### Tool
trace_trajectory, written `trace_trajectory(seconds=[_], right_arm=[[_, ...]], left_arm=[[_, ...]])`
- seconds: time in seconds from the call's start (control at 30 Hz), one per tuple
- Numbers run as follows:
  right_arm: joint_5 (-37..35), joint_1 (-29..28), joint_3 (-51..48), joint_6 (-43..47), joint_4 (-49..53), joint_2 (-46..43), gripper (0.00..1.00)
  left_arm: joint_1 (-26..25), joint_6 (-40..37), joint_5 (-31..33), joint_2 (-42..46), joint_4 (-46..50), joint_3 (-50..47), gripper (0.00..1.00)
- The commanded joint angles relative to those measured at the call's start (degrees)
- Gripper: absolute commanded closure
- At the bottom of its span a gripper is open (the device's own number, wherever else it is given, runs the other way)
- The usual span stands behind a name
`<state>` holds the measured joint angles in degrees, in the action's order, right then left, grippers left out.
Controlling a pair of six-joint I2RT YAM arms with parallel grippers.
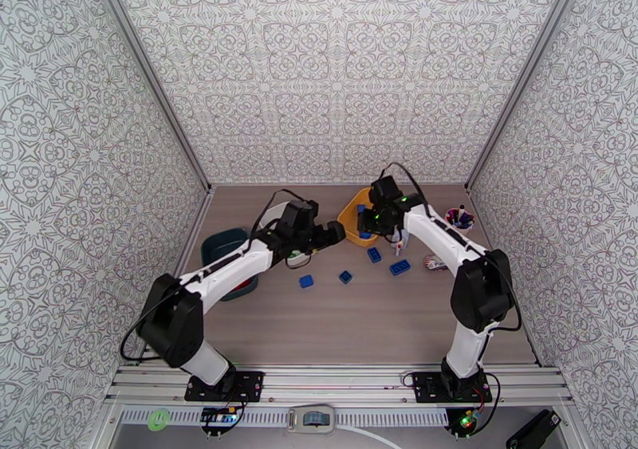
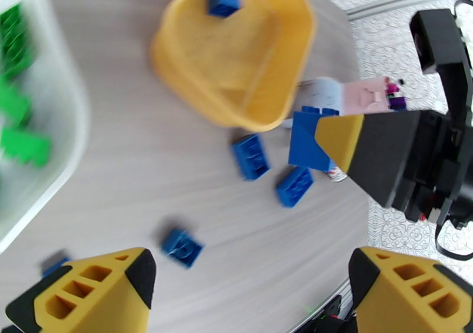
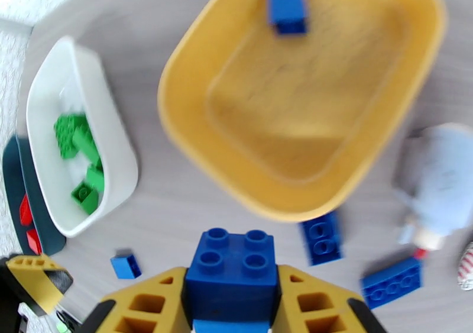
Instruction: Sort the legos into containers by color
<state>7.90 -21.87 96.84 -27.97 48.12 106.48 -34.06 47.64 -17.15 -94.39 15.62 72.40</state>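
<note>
While the right gripper (image 3: 232, 290) is clamped tight on a blue brick (image 3: 232, 263), the step in hand looks like carrying that brick to the yellow tray (image 3: 177, 115). The tray lies just ahead of the fingers, with another blue piece (image 3: 288, 7) at its far end. The next move, I judge, calls for reaching forward past the near rim, then letting the jaws part so the brick drops inside. The left gripper (image 2: 251, 272) hangs wide open and empty, with several loose blue bricks (image 2: 250, 157) on the table ahead of it.
</note>
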Motion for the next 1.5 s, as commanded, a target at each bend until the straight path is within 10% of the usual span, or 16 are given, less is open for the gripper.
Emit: trace_trajectory(seconds=[0.0, 0.37, 1.47], right_arm=[[-1.9, 1.7, 7.6, 1.8, 3.5, 3.0, 0.64], [-4.8, 3.2, 18.6, 4.9, 10.2, 8.6, 0.38], [-6.2, -20.7, -27.3, -0.7, -6.1, -8.2, 0.26]], left_arm=[[-1.3, -1.6, -0.1, -1.5, 1.1, 4.6, 0.09], [-1.8, -2.4, 8.4, 6.2, 5.3, 0.1, 0.08], [3.0, 4.1, 21.2, 38.5, 14.8, -35.2, 0.01]])
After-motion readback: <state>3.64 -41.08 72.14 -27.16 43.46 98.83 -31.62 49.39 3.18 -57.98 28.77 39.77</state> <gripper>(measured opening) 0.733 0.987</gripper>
